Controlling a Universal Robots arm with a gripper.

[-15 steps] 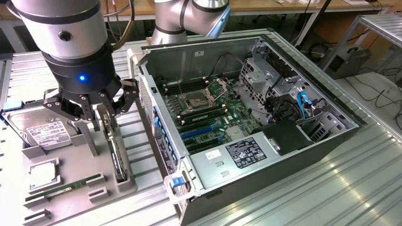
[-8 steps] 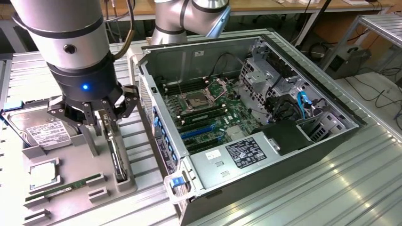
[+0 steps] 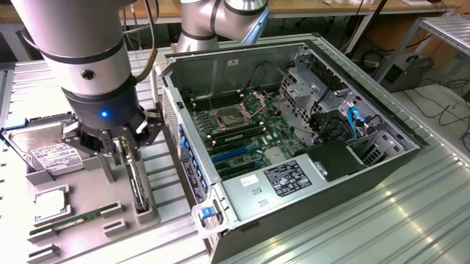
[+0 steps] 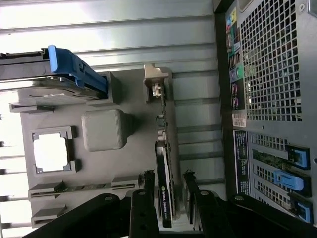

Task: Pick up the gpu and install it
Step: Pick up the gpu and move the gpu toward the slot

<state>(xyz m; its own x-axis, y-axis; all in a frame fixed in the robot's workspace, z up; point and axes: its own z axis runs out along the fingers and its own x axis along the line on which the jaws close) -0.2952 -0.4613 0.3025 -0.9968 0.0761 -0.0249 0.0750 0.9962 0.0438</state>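
Jaws apart, the gripper hung low over the grey fixture tray at the exterior view's left, one finger on each side of the gpu. The gpu stood on its long edge in a slot of that tray, a thin black card running toward the camera. Beside it in the same tray sat the hard drive with its white label, a square processor in a shallow pocket and a narrow green memory stick. To the exterior view's right lay the open computer case on the ribbed metal table, showing the motherboard and the labelled power supply. The tray stood just beside the case wall.

From the wrist view, the two dark fingers flanked the gpu, with the card's edge between them. A sliver of grey tray showed between the card and one finger; whether the other finger touched the card could not be told. At the card's far end its pale metal bracket stood up from the tray. The hard drive with a blue clip, the processor and the memory stick lay on the far side of the tray from the case. The case's perforated rear panel and its expansion slots with blue latches lay beyond the tray's edge.
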